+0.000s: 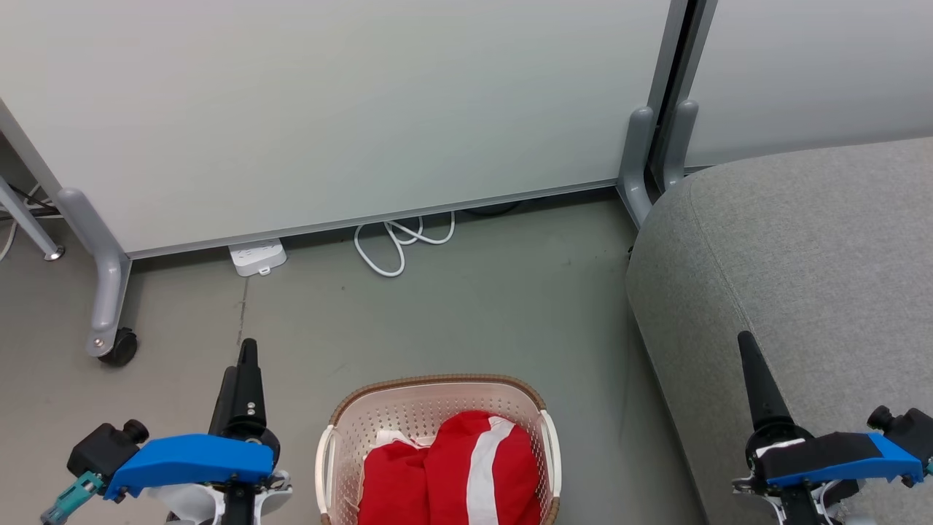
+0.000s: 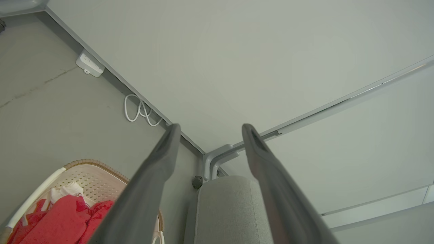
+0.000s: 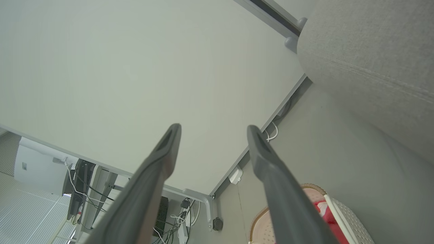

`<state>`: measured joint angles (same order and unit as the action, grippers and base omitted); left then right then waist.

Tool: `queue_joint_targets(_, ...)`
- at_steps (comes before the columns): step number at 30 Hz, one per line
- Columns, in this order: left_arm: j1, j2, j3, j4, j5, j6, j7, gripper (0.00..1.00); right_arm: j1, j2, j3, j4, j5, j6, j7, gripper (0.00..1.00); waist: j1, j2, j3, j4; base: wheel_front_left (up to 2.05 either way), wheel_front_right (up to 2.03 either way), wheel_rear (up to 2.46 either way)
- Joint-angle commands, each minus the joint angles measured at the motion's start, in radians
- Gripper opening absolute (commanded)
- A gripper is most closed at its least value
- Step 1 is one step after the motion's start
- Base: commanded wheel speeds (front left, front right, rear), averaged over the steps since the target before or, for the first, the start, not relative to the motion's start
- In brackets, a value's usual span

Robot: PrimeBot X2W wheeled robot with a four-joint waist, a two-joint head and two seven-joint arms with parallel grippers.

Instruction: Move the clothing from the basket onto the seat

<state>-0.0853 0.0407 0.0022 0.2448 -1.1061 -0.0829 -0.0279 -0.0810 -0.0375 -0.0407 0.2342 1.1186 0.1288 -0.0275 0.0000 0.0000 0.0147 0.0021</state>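
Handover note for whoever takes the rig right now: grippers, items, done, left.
Left gripper: open, holding nothing, beside the basket.
Right gripper: open, holding nothing, by the seat.
Clothing: red pile lying in the basket, which stands on the floor next to the seat.
Done: nothing grasped yet.
Left: lift the clothing out and lay it on the seat.

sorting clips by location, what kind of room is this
Likely an office or lab corner, not a home: white partition panels on castered legs, a power strip with loose cable on the bare grey floor, and a grey seat beside a laundry basket of red clothing.
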Motion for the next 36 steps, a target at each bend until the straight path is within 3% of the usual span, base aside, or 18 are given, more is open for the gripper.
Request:
queue_joint_targets(1, -0.032, 0.008, -0.011, -0.020, 0.040, 0.007, -0.010, 1.00, -0.031, -0.007, 0.005, -0.020, -0.043, 0.001, -0.010, 1.00, 0.0000, 0.0000, 0.000, 0.000, 0.00, 0.00, 0.00)
queue_joint_targets(18, -0.042, 0.009, -0.073, -0.017, 0.346, 0.046, -0.068, 1.00, -0.031, -0.010, 0.028, -0.025, -0.310, 0.002, -0.068, 1.00, 0.0000, 0.0000, 0.001, 0.003, 0.00, 0.00, 0.00)
queue_joint_targets(36, -0.044, 0.010, -0.124, -0.001, 0.569, 0.054, -0.120, 1.00, -0.027, -0.012, 0.053, -0.028, -0.518, 0.002, -0.120, 1.00, 0.0000, 0.0000, 0.001, 0.006, 0.00, 0.00, 0.00)
